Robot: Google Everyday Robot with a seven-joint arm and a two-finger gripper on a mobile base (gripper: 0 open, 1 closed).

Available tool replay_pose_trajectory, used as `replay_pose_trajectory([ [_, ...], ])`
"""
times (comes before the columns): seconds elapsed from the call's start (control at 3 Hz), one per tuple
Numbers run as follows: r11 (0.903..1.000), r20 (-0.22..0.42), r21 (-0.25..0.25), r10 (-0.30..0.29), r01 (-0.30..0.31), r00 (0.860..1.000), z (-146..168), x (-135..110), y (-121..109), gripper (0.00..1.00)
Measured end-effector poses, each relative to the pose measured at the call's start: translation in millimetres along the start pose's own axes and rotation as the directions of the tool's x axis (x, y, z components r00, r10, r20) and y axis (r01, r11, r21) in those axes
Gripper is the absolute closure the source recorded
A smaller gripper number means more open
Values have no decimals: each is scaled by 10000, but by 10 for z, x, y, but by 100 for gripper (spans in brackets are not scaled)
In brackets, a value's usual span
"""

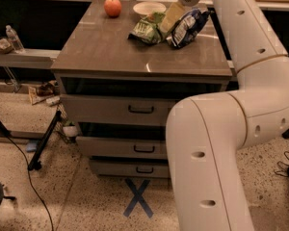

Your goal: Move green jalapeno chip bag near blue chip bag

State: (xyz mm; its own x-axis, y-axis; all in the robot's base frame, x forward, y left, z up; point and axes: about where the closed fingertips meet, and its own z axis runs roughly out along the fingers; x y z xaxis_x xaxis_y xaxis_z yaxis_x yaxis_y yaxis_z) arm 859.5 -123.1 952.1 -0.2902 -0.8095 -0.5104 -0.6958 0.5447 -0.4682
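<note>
1. The big white arm (pixel 250 129) fills the right side of the frame. It goes from the bottom up to the top and bends over the desk.
2. The desk (pixel 101 57) sits in the middle and upper part of the frame. It has a flat brown top and drawers (pixel 139 109) under it.
3. The blue chip bag (pixel 187 25) lies on the desk, at the upper right of the top. It is puffy, and its white side faces us. It should stay where it is, so the arm must not bump it.
4. The green jalapeno chip bag (pixel 145 30) lies on the desk just left of the blue one, in the upper middle of the frame. The two bags are very near each other. They seem to touch. I think the job is almost done.
5. The pincer (pixel 172 16) is at the top of the frame, between the two bags, by the upper right edge of the green bag. I cannot tell if it is spread, pressed together or pinching the bag.
6. The green bag lies on the desk, but I cannot tell if the pincer has let go. To end well, I think the pincer should be free of the bag and then go straight up and slowly. The bag is light and could get dragged along.
7. A white bowl (pixel 149 7) sits just behind the green bag. Keep the bag out of it.
8. A red apple (pixel 112 6) sits to the left of the bowl, well out of the way.
</note>
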Motion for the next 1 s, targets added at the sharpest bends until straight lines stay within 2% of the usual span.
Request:
replay_pose_trajectory([
  [0.33, 9924, 18, 1208, 253, -253, 9997, -551, 186, -429, 0],
  [0.67, 9726, -21, 2235, 660, -639, 9978, -1100, 408, -765, 0],
  [1.0, 9707, -20, 2310, 691, -668, 9976, -1147, 425, -788, 0],
])
